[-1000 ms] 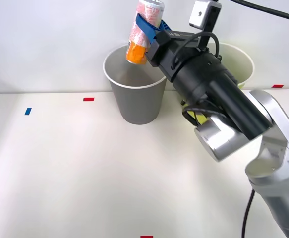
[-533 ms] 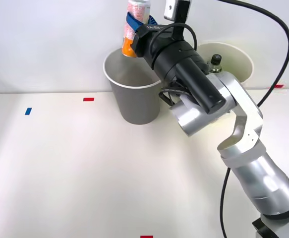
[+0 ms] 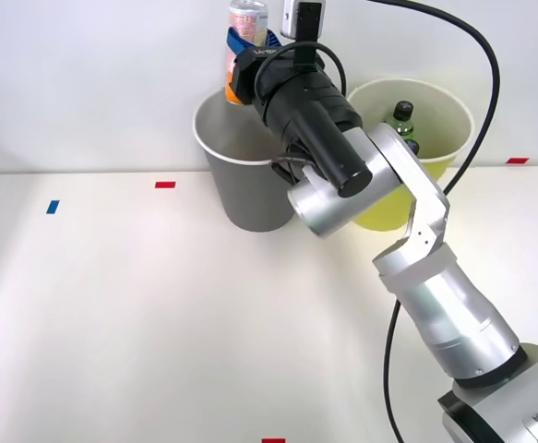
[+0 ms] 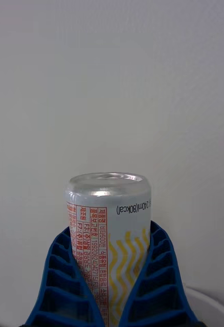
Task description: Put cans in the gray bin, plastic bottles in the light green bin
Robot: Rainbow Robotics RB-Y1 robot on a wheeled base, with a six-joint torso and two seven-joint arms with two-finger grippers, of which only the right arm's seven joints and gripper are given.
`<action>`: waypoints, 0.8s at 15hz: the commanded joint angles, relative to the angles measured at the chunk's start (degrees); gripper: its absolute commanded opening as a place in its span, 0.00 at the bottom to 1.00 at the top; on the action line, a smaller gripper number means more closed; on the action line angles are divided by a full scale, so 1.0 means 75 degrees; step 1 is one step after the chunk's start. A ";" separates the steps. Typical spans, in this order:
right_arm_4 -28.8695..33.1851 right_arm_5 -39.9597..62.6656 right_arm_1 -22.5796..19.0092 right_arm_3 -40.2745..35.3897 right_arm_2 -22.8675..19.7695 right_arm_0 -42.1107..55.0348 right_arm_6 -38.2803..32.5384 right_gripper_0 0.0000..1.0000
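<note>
My right gripper (image 3: 244,43) is shut on the small can (image 3: 245,37), holding it nearly upright above the far rim of the gray bin (image 3: 250,189). In the wrist view the can (image 4: 108,240) stands between my blue ribbed fingers (image 4: 66,281), silver end facing up. The light green bin (image 3: 414,148) stands to the right of the gray bin, partly behind my arm. Inside it a green plastic bottle with a black cap (image 3: 402,115) pokes up.
Both bins stand at the far edge of the white table (image 3: 158,314) against a pale wall. Small red tape marks (image 3: 164,185) and a blue tape mark (image 3: 52,207) lie on the tabletop. My arm's elbow (image 3: 342,189) hangs in front of the bins.
My arm swung left and straightened up. The can moved from a tilt over the gray bin's mouth to nearly upright, a little lower and further back over the far rim. The light green bin became uncovered.
</note>
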 commanded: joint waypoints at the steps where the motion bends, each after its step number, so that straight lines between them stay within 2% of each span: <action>1: 0.0256 -0.0009 0.0036 0.0008 -0.0014 -0.0008 0.0033 0.00; 2: 0.0268 -0.0009 0.0048 0.0008 -0.0002 -0.0008 0.0033 0.31; 3: 0.0268 0.0003 0.0060 0.0008 -0.0014 -0.0008 -0.0002 0.73; 4: 0.0268 0.0003 0.0060 0.0008 -0.0014 -0.0008 -0.0014 1.00; 12: 0.0326 -0.0349 -0.0046 0.0008 -0.0084 0.0004 -0.0119 1.00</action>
